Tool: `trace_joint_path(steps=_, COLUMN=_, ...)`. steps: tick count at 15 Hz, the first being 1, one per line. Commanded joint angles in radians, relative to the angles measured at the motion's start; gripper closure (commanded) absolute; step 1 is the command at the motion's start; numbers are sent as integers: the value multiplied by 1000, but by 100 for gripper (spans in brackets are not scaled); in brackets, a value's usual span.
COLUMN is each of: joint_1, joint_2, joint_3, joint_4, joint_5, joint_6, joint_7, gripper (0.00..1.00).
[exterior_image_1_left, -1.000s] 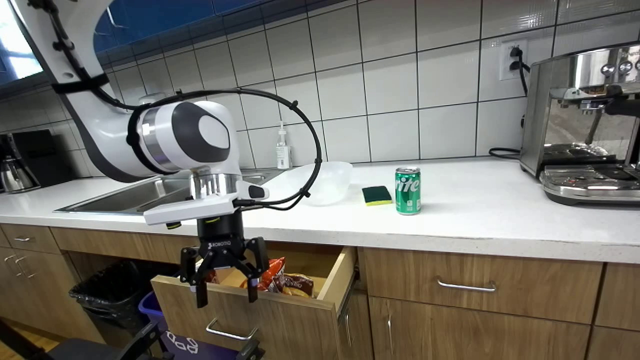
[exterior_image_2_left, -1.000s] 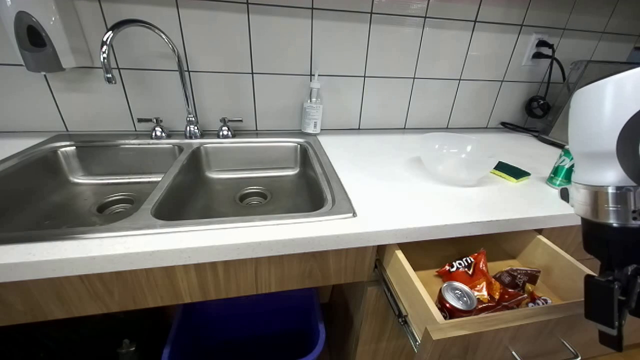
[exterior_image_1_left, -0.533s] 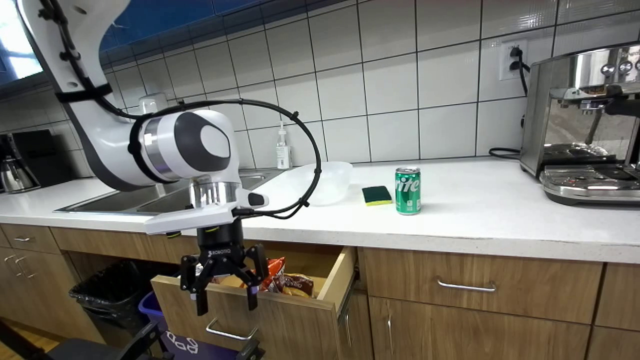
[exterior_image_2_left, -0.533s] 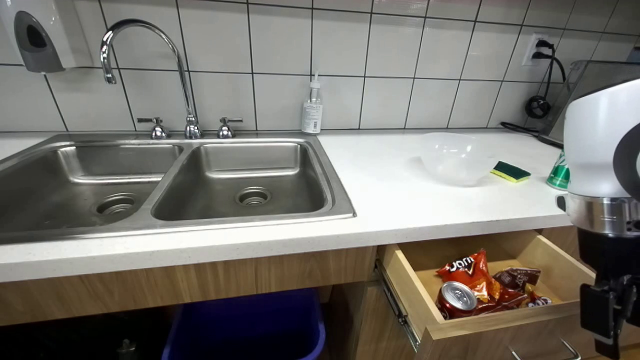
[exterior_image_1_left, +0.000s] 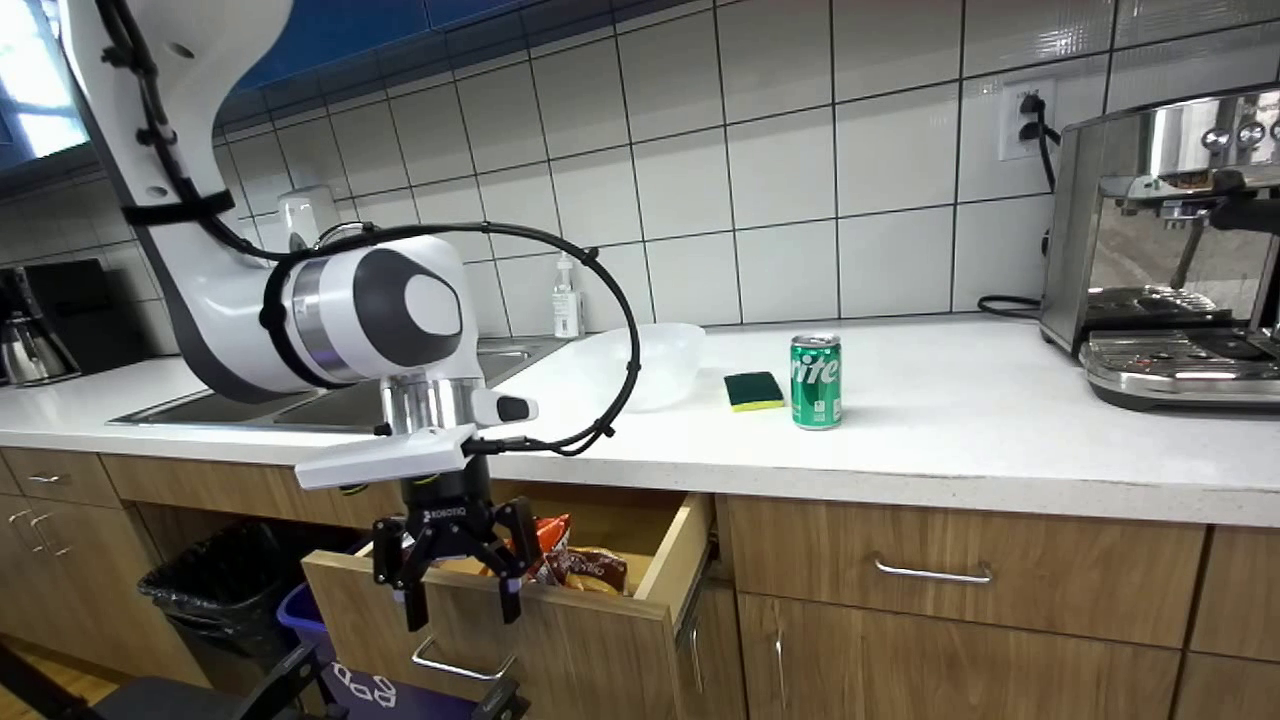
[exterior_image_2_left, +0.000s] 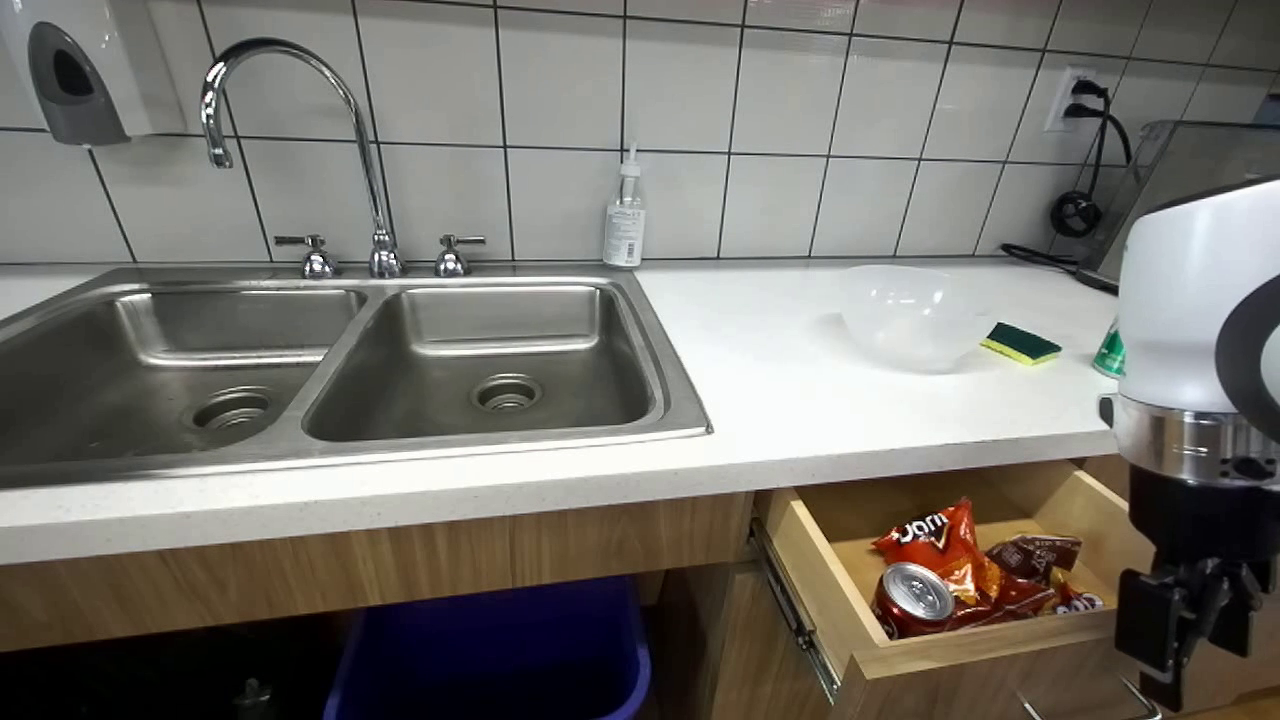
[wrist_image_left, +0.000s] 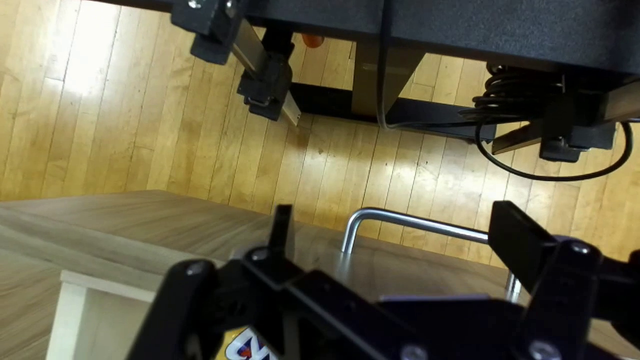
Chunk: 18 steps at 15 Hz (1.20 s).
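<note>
One gripper (exterior_image_1_left: 463, 614) is hanging, spread wide, beside the front of the drawer (exterior_image_1_left: 590, 645). Snack bags (exterior_image_2_left: 932, 538) and a red can (exterior_image_2_left: 917, 592) are sitting inside the drawer.

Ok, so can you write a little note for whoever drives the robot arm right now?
Gripper: open, holding nothing, near the front of the drawer and its handle.
Things: inside the drawer are a red chip bag, a brown packet and a dark red can. On the counter are a green can, a sponge and a clear bowl.
Done: the drawer is pulled out.
Left: the handle is not gripped, and the drawer is not shut.
</note>
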Motion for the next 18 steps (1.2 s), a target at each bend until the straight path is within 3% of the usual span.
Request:
trace_joint_path(steps=1, joint_1=15, joint_2=30, joint_3=-10, joint_4=18, joint_5=-25, joint_6=50, joint_7=66, gripper=0)
trace_joint_path(steps=18, joint_1=18, joint_2=64, joint_3=-28, joint_4=66, joint_5=2, joint_6=143, joint_7=128, gripper=0)
